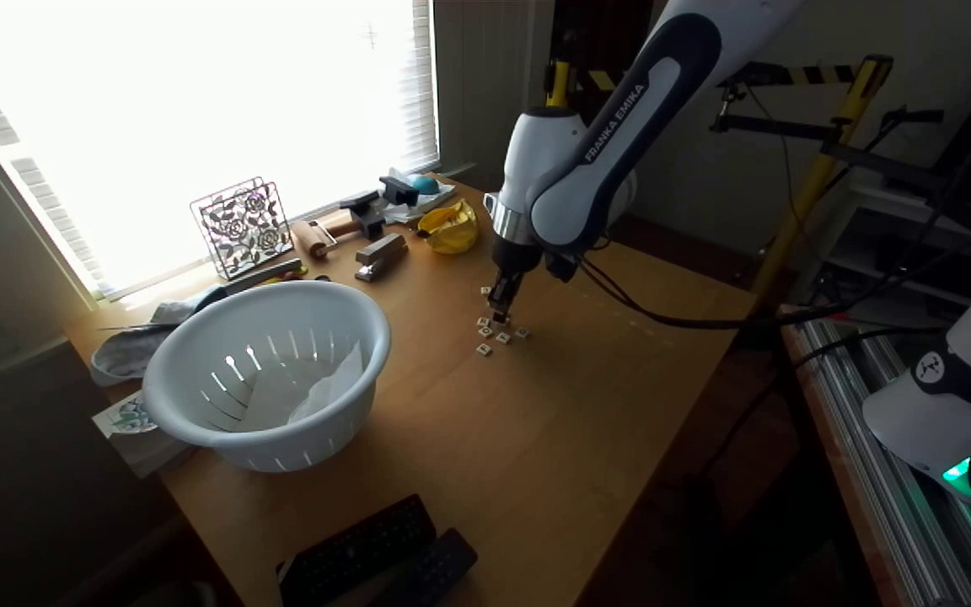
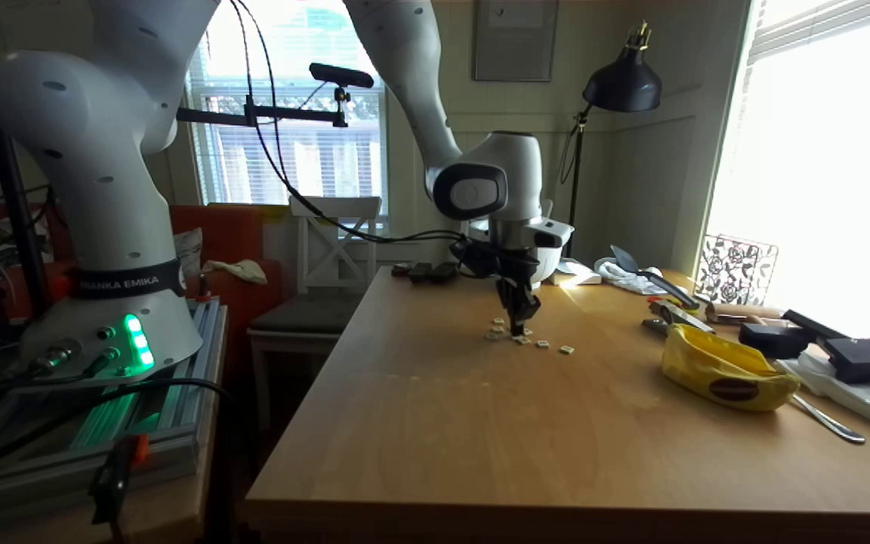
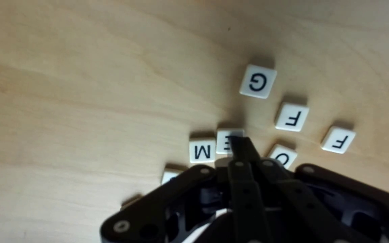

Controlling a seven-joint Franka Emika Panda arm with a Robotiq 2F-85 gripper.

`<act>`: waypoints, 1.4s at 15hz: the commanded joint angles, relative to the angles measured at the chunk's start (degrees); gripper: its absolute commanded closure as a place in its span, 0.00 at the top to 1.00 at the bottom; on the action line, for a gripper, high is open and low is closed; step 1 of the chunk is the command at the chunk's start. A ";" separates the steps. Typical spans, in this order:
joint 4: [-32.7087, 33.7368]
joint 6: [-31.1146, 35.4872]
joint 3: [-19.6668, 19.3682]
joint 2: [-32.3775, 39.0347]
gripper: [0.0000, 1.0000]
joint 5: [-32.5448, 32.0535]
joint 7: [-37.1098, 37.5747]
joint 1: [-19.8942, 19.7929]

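Observation:
My gripper (image 3: 240,143) points down with its fingers together, low over the wooden table. Its fingertips cover the right part of a white E tile (image 3: 222,141) in the wrist view. I cannot tell whether they touch it. An M tile (image 3: 202,151) lies close beside it on the left. A G tile (image 3: 258,82), two F tiles (image 3: 292,116) (image 3: 338,139) and a partly hidden O tile (image 3: 282,155) lie around. Another tile (image 3: 170,175) at the lower left is partly hidden. The gripper also shows among the tiles in both exterior views (image 1: 499,314) (image 2: 517,329).
A white colander (image 1: 317,443) with paper inside stands on the table (image 2: 480,446). Dark remote-like objects (image 1: 359,552) lie near one edge. A yellow banana-shaped pouch (image 2: 729,370), a stapler (image 1: 380,255), a rose-patterned holder (image 1: 243,228) and tools line the window side.

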 commanded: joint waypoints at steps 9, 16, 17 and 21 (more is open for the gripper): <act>-5.22 -2.17 -0.35 -2.44 0.00 0.38 -0.29 -0.53; -7.29 -1.85 -0.95 -3.64 0.00 0.62 -0.14 -0.72; -7.48 -1.85 -0.95 -3.74 0.00 0.64 -0.20 -0.76; -7.78 -1.98 -0.71 -3.96 0.00 0.79 -0.43 -0.88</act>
